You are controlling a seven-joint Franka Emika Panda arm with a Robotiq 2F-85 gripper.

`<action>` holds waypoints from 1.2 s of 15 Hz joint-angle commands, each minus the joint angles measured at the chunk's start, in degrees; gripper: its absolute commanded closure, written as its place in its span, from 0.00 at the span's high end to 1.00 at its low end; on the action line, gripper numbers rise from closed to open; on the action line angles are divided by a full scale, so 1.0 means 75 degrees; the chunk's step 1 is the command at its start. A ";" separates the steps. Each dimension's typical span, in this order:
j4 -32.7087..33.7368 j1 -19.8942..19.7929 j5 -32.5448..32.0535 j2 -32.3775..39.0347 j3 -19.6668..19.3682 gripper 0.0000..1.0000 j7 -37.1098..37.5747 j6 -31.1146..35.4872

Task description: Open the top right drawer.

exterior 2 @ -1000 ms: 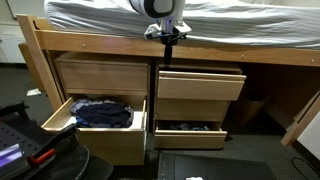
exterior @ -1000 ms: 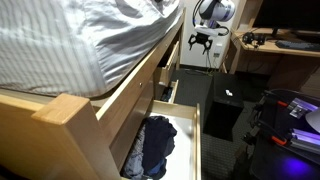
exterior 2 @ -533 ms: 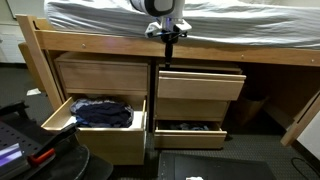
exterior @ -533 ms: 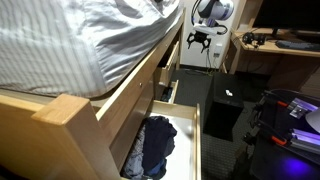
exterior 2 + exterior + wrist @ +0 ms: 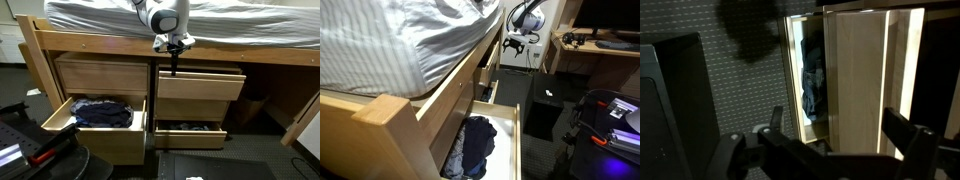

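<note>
A wooden bed frame (image 5: 100, 46) carrying a mattress (image 5: 90, 14) in striped sheets filled both exterior views, with two columns of drawers beneath its rail. The big lower left drawer (image 5: 108, 142) stood pulled far out, dark clothes (image 5: 103, 112) heaped inside. The lower right drawer (image 5: 190, 139) was pulled partly out, clothes showing inside. Above it, right of the centre post and just under the rail, sat the top right drawer (image 5: 205, 86), its plain front showing. The robot arm (image 5: 160, 18) reached down in front of the mattress, and its gripper (image 5: 175, 66) hung at the drawer's upper left corner; whether it touched could not be told. In the wrist view the fingers (image 5: 775, 126) stood wide apart, holding nothing.
</note>
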 commanded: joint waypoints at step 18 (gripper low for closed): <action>0.3770 -0.0055 0.0373 0.2587 0.0609 1.00 0.0179 -0.0886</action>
